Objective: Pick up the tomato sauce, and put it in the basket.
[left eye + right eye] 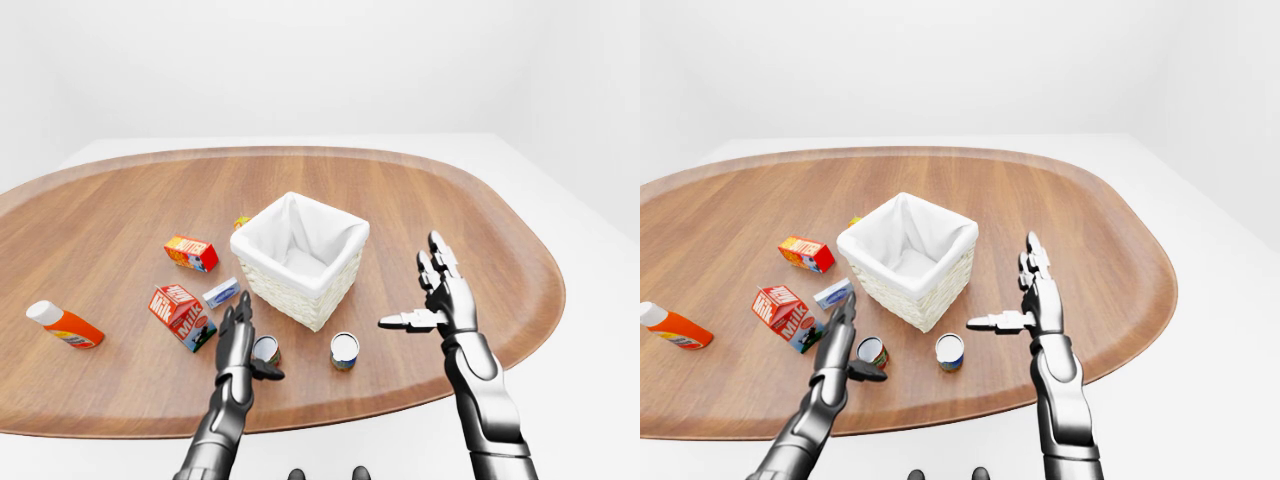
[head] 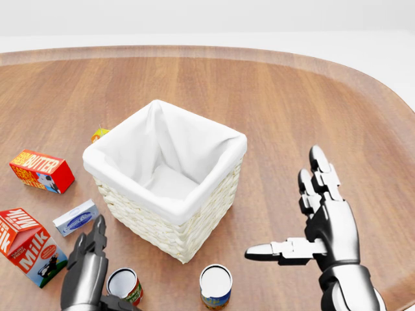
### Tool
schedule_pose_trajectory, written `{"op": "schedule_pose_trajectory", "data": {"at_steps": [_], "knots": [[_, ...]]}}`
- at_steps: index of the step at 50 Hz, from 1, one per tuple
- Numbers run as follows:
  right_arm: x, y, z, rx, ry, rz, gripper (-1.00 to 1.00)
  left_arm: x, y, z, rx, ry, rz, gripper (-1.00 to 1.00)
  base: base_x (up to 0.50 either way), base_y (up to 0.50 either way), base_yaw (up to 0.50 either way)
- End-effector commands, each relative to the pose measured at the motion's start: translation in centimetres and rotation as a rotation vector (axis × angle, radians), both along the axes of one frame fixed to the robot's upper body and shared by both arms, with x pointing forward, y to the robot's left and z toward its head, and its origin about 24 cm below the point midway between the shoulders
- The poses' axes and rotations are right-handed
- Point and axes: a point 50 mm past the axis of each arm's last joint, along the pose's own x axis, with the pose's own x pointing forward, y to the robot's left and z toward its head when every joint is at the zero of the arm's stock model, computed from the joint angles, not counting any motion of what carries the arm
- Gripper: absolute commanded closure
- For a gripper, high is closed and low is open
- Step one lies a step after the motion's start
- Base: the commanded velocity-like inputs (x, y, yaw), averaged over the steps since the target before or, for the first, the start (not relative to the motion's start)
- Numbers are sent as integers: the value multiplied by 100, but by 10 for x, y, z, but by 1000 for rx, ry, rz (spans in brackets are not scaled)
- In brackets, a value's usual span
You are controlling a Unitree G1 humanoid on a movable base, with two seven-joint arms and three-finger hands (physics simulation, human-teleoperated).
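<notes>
My left hand [image 2: 87, 275] is cut off at the head view's bottom edge, fingers spread open beside the tomato sauce [image 2: 124, 286], thumb hidden; a second can [image 2: 215, 285] stands right of it; my right hand [image 2: 316, 223] hovers splayed wide over bare table [image 1: 480, 230]; beyond, the basket [image 2: 170, 178].

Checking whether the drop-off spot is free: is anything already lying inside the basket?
No. In the head view the basket shows only its white cloth lining, with nothing resting on its bottom.
</notes>
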Motion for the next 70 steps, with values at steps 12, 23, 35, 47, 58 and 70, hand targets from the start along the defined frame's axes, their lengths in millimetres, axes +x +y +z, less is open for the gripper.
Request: {"op": "schedule_pose_trajectory", "data": {"at_steps": [12, 23, 35, 47, 58, 70], "knots": [[0, 0, 0, 1, 1, 1, -100, 0, 1, -5, 19, 20, 7, -100, 0, 0, 0], [0, -1, 0, 2, 2, 0, -100, -1, 0, -8, 27, 27, 7, -100, 0, 0, 0], [0, -1, 1, 1, -4, -3, -100, -1, -2, -8, 27, 28, 4, -100, 0, 0, 0], [1, -1, 0, 2, 2, -3, -100, 0, -3, -8, 22, 27, 4, -100, 0, 0, 0], [1, -1, -1, 3, 6, -1, -100, 1, -3, -7, 22, 26, 3, -100, 0, 0, 0], [0, -1, -1, 3, 5, 0, -100, 1, -4, -8, 23, 27, 1, -100, 0, 0, 0]]}}
